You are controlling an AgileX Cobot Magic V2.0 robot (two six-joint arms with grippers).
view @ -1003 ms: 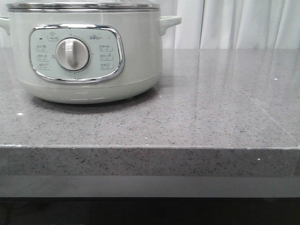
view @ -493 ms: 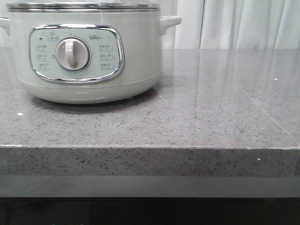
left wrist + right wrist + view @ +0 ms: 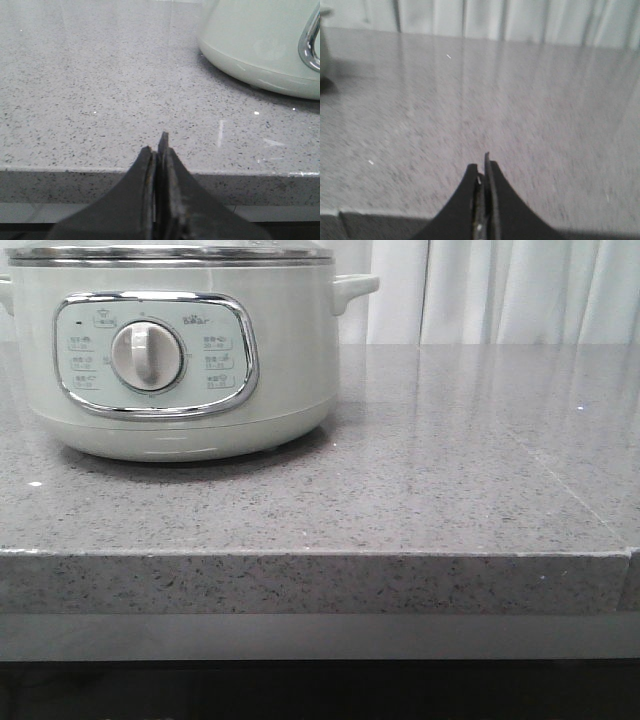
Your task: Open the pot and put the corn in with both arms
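The pot (image 3: 175, 350), a large pale grey-green cooker with a chrome-framed panel, central dial and steel-rimmed lid on top, stands at the back left of the grey stone counter. Its lower side also shows in the left wrist view (image 3: 260, 45). The corn is out of view. My left gripper (image 3: 159, 150) is shut and empty at the counter's front edge, short of the pot. My right gripper (image 3: 483, 167) is shut and empty at the front edge further right; a sliver of the pot (image 3: 324, 45) shows far off. Neither gripper shows in the front view.
The speckled grey counter (image 3: 450, 470) runs right of the pot, with a thick front edge (image 3: 320, 585). White curtains (image 3: 500, 290) hang behind it.
The whole front view has shifted slightly left: the pot and the counter's corner sit a little further left than before. Nothing else differs.
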